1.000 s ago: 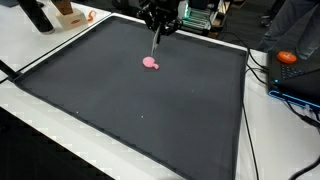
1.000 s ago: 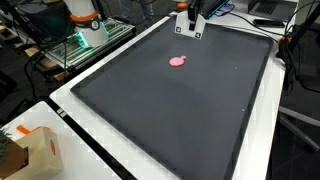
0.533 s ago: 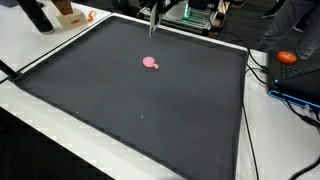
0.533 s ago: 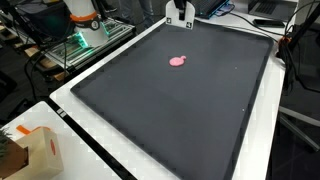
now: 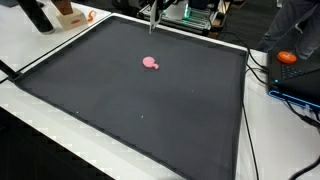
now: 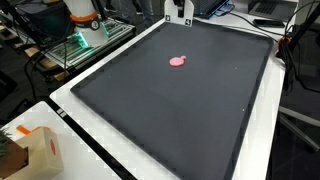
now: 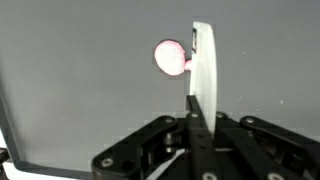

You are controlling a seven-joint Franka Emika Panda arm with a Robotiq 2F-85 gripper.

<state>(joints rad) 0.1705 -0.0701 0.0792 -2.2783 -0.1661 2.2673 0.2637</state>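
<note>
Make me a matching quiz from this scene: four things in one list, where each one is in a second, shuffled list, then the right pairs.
Things
1. pink blob
2. white stick
3. cardboard box
4. orange object

Places
A. by a blue object, off the black mat
B. gripped in the tool
C. lying on the mat
D. on the white table, off the mat

Pairs: 1-C, 2-B, 3-D, 4-A
</note>
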